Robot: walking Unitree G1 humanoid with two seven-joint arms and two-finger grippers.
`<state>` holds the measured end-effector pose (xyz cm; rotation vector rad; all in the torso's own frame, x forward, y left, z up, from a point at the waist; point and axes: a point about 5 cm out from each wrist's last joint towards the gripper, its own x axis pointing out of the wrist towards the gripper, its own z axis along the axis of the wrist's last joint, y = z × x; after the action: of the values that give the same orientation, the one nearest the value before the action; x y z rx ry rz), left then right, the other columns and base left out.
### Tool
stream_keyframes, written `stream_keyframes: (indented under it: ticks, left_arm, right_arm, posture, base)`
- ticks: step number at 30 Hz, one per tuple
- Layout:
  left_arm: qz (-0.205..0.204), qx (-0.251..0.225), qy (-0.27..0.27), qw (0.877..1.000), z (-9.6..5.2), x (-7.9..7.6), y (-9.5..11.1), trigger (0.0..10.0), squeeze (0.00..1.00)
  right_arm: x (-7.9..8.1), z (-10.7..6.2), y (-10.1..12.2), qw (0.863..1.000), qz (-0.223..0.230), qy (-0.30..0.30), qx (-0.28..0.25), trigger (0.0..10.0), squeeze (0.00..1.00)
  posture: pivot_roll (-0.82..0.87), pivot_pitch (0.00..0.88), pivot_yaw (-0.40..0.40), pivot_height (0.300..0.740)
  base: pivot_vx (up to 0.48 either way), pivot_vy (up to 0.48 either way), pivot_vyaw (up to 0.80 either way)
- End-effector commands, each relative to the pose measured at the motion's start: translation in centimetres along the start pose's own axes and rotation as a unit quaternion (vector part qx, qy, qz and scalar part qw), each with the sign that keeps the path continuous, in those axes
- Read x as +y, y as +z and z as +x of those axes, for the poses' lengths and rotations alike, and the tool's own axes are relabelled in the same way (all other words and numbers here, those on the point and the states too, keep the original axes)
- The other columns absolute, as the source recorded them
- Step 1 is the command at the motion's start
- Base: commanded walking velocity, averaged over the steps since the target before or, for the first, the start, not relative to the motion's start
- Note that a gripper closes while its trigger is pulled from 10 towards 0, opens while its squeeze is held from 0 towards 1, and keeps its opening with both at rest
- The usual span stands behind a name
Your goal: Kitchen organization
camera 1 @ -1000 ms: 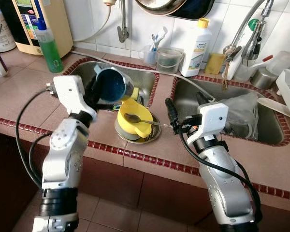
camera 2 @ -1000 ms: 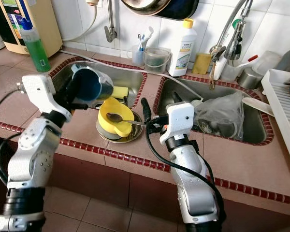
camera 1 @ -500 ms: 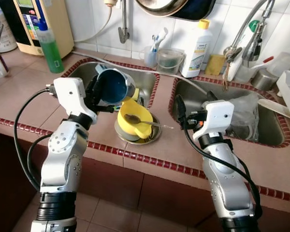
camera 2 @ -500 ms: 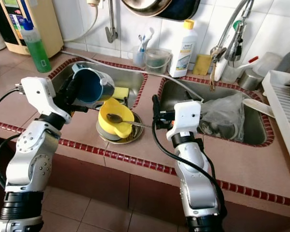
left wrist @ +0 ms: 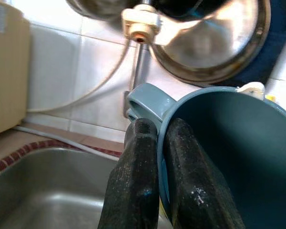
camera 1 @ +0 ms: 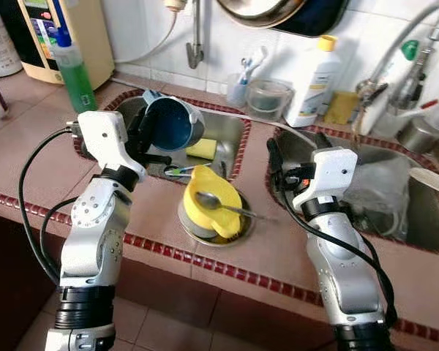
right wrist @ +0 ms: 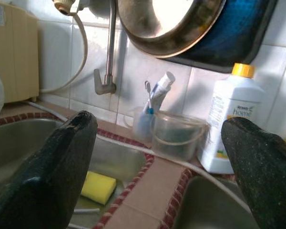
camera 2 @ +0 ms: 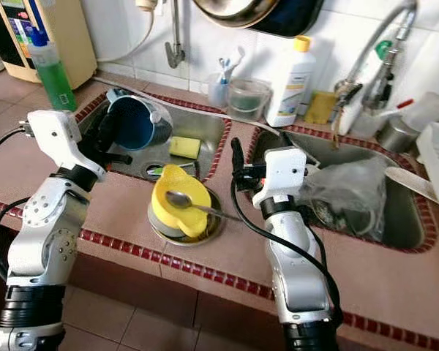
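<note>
Blue-grey plastic mug [camera 1: 171, 124] pinched at its rim by left gripper [left wrist: 155, 157], now over left sink basin [camera 1: 223, 131]; right gripper [camera 2: 236, 162], spread empty, has withdrawn from yellow bowl [camera 1: 208, 208]; mug placement next, likely.

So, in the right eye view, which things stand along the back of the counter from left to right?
Green soap bottle → cup with toothbrushes → clear plastic container → white bottle with yellow cap → yellow sponge → faucet.
</note>
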<state>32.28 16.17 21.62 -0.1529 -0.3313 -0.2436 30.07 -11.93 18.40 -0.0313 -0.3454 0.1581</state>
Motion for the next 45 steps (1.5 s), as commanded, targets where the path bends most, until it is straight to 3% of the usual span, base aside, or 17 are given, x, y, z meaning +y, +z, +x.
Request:
stream_keyframes:
  ticks: [1, 15, 20, 25, 33, 45]
  left_arm:
    - [-0.006, -0.01, -0.013, 1.0, 0.5, -0.8, 0.3, 10.0, 0.0]
    - [-0.004, -0.005, -0.009, 1.0, 0.7, -0.7, 0.1, 10.0, 0.0]
    - [-0.005, 0.014, -0.032, 0.999, 0.6, -1.1, -0.4, 10.0, 0.0]
    - [0.022, 0.031, -0.053, 0.998, 0.9, -1.2, -0.8, 10.0, 0.0]
    - [0.074, 0.075, -0.069, 0.992, 2.3, 0.0, -1.9, 10.0, 0.0]
    - [0.102, 0.125, -0.085, 0.983, 4.1, 1.1, -3.9, 10.0, 0.0]
  right_arm:
    - [-0.6, 0.1, 0.0, 1.0, -0.006, -0.007, -0.001, 10.0, 0.0]
    - [-0.5, 0.2, 0.0, 1.0, -0.007, 0.0, 0.0, 10.0, 0.0]
    - [-0.3, 0.0, -0.1, 1.0, -0.008, 0.007, 0.005, 10.0, 0.0]
    - [-0.3, -0.3, -0.3, 1.0, -0.008, 0.019, 0.02, 10.0, 0.0]
    - [-0.2, -1.9, -0.7, 0.997, 0.009, 0.036, 0.067, 10.0, 0.0]
    - [0.0, -5.4, 0.5, 0.992, 0.015, 0.083, 0.098, 10.0, 0.0]
  posture:
    - [0.09, 0.0, -0.058, 0.74]
    - [0.09, 0.0, -0.06, 0.74]
    - [0.09, 0.0, -0.06, 0.74]
    - [0.07, 0.0, -0.051, 0.74]
    - [0.02, 0.0, -0.012, 0.74]
    - [-0.08, 0.0, 0.031, 0.74]
  base:
    - [0.341, 0.0, 0.0]
    - [0.285, 0.0, 0.0]
    - [0.0, 0.0, 0.0]
    - [0.0, 0.0, 0.0]
    - [0.0, 0.0, 0.0]
    - [0.0, 0.0, 0.0]
